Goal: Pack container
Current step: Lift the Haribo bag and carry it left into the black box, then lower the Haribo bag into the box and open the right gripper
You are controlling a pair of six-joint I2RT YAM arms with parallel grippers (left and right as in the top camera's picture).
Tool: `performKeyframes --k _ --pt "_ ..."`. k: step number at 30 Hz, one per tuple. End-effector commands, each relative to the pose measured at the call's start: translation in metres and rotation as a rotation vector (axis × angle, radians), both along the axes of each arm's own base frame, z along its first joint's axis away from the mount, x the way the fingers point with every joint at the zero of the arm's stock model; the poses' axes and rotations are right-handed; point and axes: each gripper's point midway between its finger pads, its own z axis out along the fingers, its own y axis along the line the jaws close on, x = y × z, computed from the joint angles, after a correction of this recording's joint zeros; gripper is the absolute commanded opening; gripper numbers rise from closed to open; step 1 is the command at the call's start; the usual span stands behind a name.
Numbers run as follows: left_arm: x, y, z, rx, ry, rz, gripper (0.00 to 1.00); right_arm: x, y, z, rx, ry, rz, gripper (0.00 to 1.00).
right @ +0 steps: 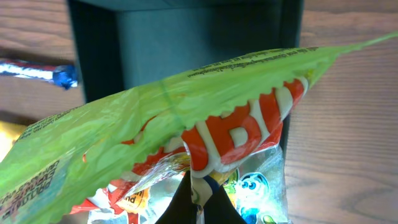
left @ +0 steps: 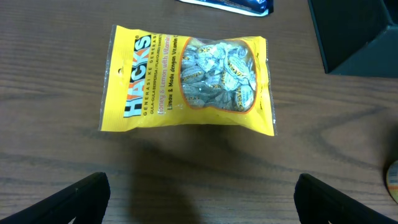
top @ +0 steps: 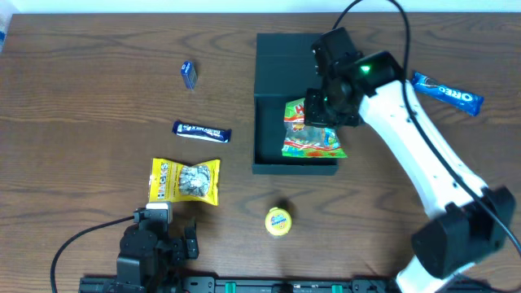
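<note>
1. Container [top: 273, 73]: stands mid-table, flap lid laid open toward the far edge, compartment facing up.
2. Right gripper [top: 313, 114]: hovers over the open compartment, jaws pinching the green gummy packet [top: 311, 140] at its top edge.
3. Green gummy packet: dangles over the compartment's right half, lower corner reaching the right wall.
4. Left gripper [left: 199, 202]: sits low near the table's [top: 81, 98] front edge, jaws spread wide, gripping nothing.
5. Yellow Hacks bag [left: 186, 78]: lies flat just ahead of the left fingers, left of the box.
6. Elsewhere: dark blue bar [top: 201, 131] and small blue packet [top: 189, 74] lie left of the box, Oreo pack [top: 446, 91] to its right, yellow round tub [top: 278, 220] just in front.
</note>
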Motion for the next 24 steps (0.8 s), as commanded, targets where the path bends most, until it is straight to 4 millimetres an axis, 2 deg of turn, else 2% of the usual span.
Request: performKeyframes --k 1,7,16,24 --pt "-0.008 0.007 -0.015 0.028 0.057 0.025 0.95 0.01 0.01 -0.001 0.022 -0.009 -0.011 0.01" --pt "-0.008 0.007 -0.015 0.028 0.057 0.025 0.96 0.021 0.015 -0.027 0.01 0.015 -0.012 0.01" --pt "-0.008 0.007 -0.015 0.028 0.057 0.025 0.96 0.025 0.012 -0.06 -0.042 0.069 -0.016 0.02" --pt "-0.008 0.007 -0.015 0.028 0.057 0.025 0.96 0.025 0.004 -0.076 -0.104 0.091 -0.024 0.01"
